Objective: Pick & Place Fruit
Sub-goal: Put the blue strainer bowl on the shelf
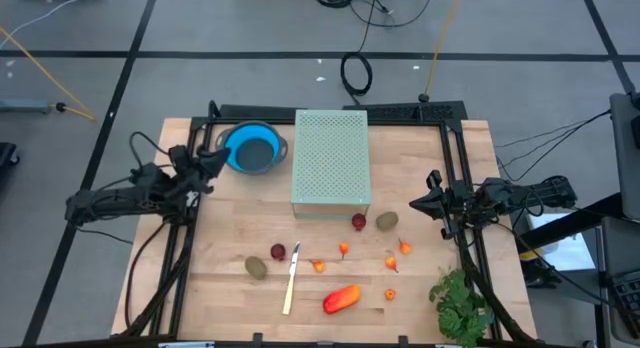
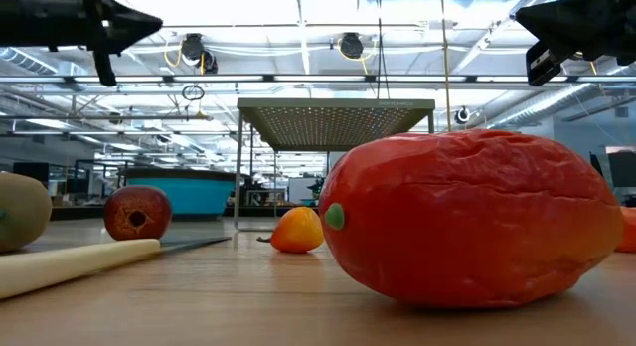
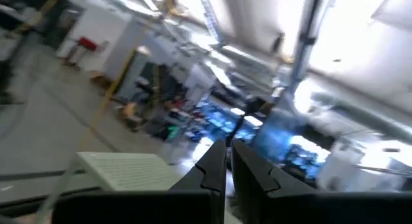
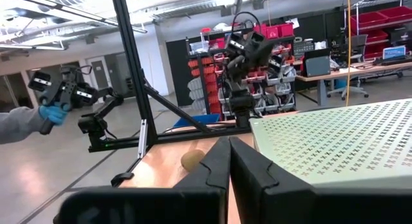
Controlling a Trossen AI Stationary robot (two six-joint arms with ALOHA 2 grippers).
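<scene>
Toward the surface's front edge lies the red-orange oblong fruit, long axis slanting; the empty, closed right claw is nearer than the closed left claw.

Fruit all loose on the wood table: red-orange oblong lying tilted near front edge; two kiwis; two dark red balls; tiny orange bits scattered between them.
</scene>
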